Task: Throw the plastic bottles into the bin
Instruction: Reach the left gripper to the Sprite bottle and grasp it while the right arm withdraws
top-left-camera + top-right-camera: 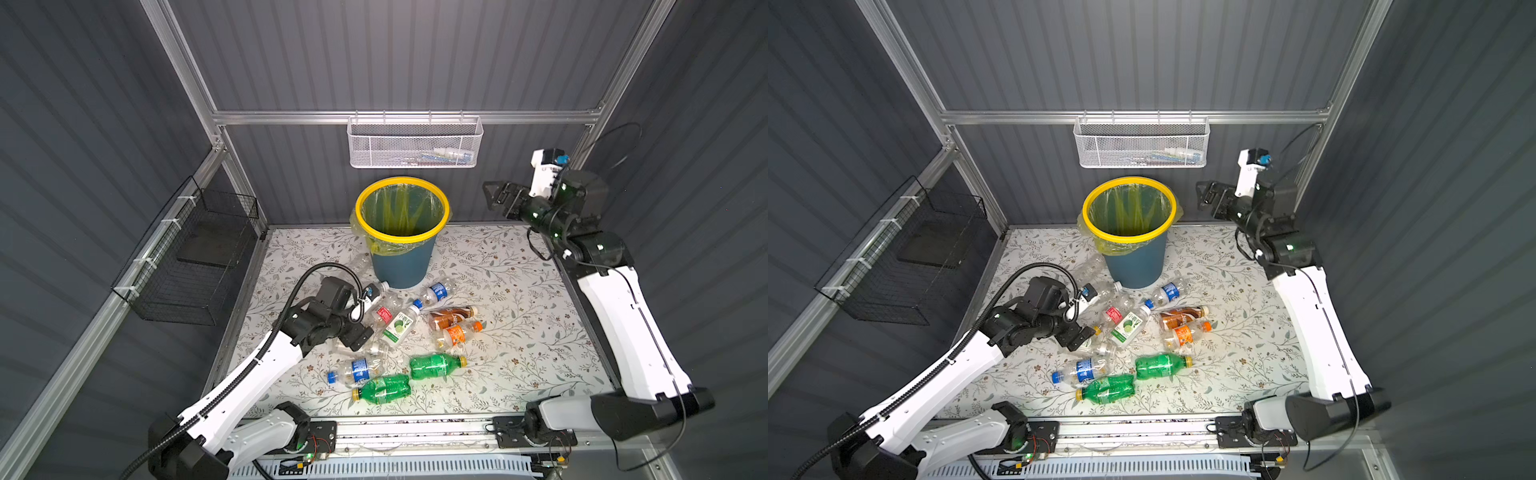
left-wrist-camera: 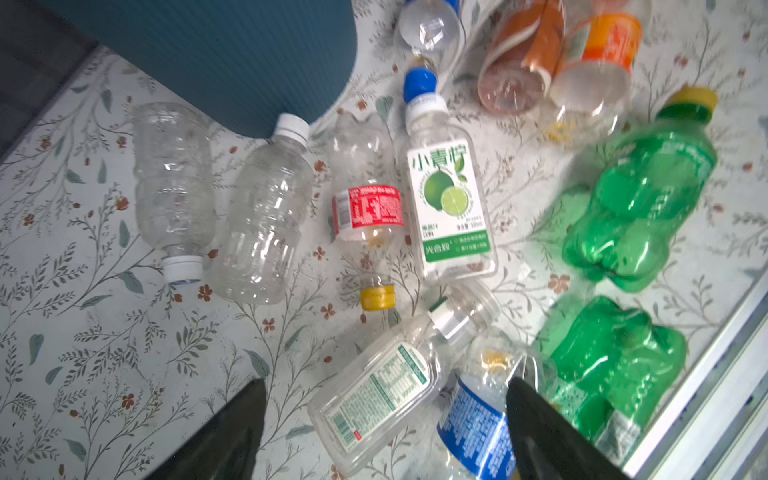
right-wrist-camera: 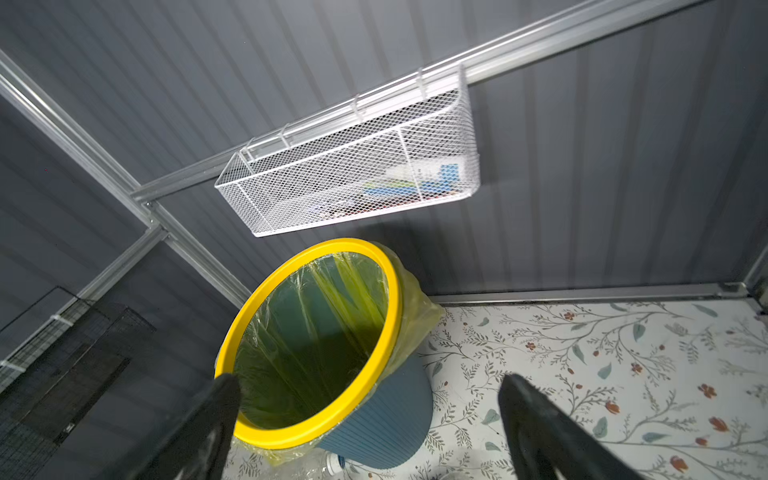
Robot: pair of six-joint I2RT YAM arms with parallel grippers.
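**Crowded heap, light bin: plenty of room for a slip**

The left gripper [image 1: 359,336] hangs low over the heap with its jaws spread wide and nothing in them. In the left wrist view a flat clear bottle with a white-green label [image 2: 382,390] lies between the fingers. A blue-label bottle [image 2: 473,424] touches it on one side, so I reckon a closing finger could land on that neighbour. Then it could pinch both or squirt the slick one out sideways.

The right gripper [image 1: 492,195] is raised to the right of the bin [image 1: 402,237], wide open and holding nothing. From its wrist camera I see no bottle inside the liner. The plastic bottles lie on the floral tabletop [image 1: 519,332] in front of the bin:
- the lime-label bottle [image 1: 399,328]
- the brown bottle [image 1: 451,316]
- the orange-label bottle [image 1: 457,332]
- two crushed green bottles [image 1: 436,365] near the front edge

A careless sweep could roll those green ones off the front. A bare clear bottle [image 1: 359,262] lies against the foot of the bin, and reaching for it may nudge the bin.

The bin looks light, and a clip on its yellow rim could tip it. The white mesh basket [image 1: 413,145] hangs on the back wall above it, so a high carry could knock against it
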